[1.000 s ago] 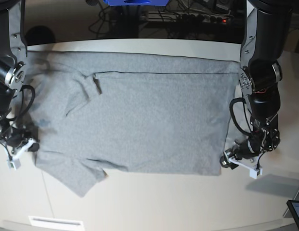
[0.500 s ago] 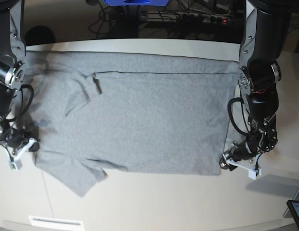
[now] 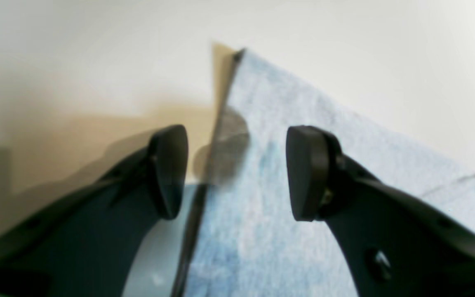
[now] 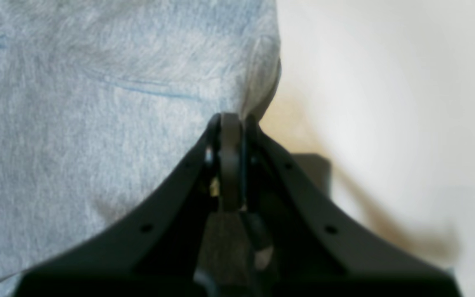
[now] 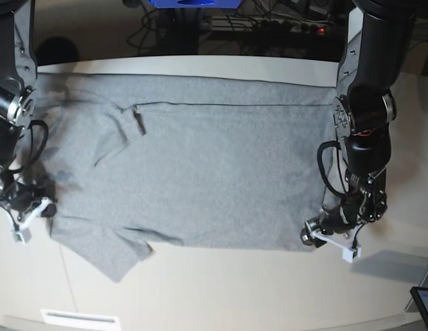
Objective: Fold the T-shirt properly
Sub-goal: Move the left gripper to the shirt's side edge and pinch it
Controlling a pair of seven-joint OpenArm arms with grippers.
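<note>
the t-shirt (image 5: 193, 165) lies flat on the table (image 5: 220, 289), one lengthwise fold seemingly done, crosswise folds left. its long axis runs left to right, sleeves toward my right gripper (image 4: 231, 123), which pinches its edge. my left gripper (image 3: 237, 169) gapes, straddling the hem.

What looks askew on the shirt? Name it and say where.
The T-shirt lies mostly flat, but its upper sleeve is folded in over the body with creases, while the lower sleeve sticks out toward the table edge.
</note>
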